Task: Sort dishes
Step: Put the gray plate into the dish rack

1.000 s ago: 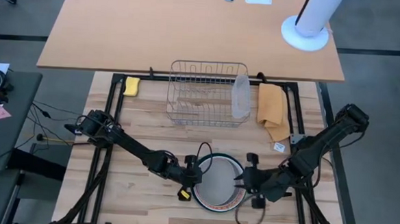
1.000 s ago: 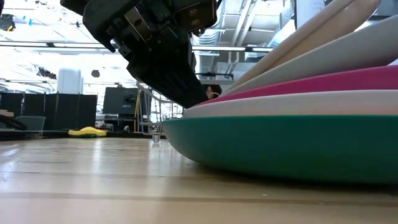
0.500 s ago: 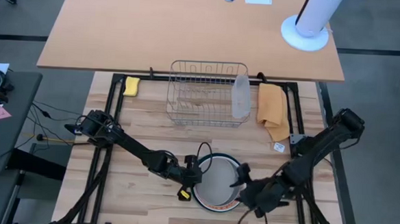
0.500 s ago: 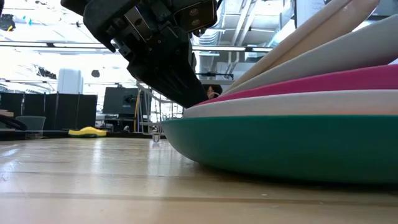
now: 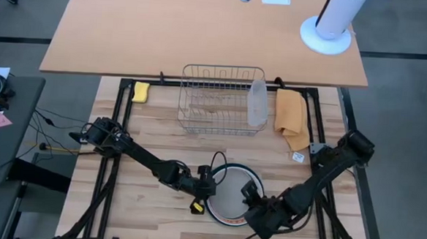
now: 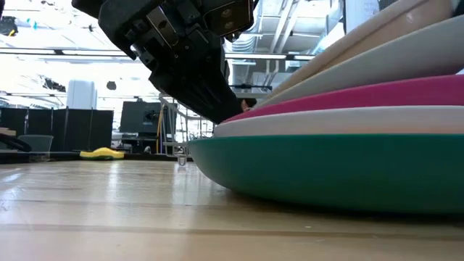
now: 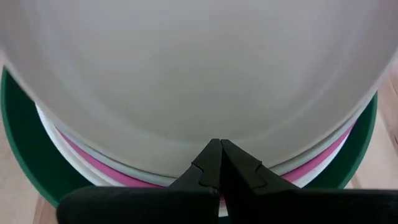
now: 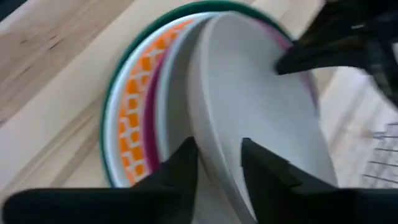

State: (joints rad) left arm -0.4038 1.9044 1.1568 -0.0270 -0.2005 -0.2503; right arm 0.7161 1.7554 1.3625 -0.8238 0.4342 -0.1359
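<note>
From above, my left pincer (image 5: pixel 208 189) meets the left rim of the pale grey plate (image 5: pixel 231 196), top of the stack at the table's (image 5: pixel 154 131) near edge, while my right pincer (image 5: pixel 253 209) reaches its right rim. At table height, that grey plate (image 6: pixel 406 47) tilts above the pink plate (image 6: pixel 384 94) and dark green plate (image 6: pixel 326 170). My left wrist shows fingers (image 7: pixel 214 165) pinched closed on the grey rim. My right wrist shows fingers (image 8: pixel 180 165) narrowly parted, straddling the raised grey edge (image 8: pixel 249 106) beside the orange-patterned plate (image 8: pixel 134 106).

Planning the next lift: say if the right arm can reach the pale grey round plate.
Probably yes: the open right tool straddles the rim of the tilted pale grey round plate, nothing between.
</note>
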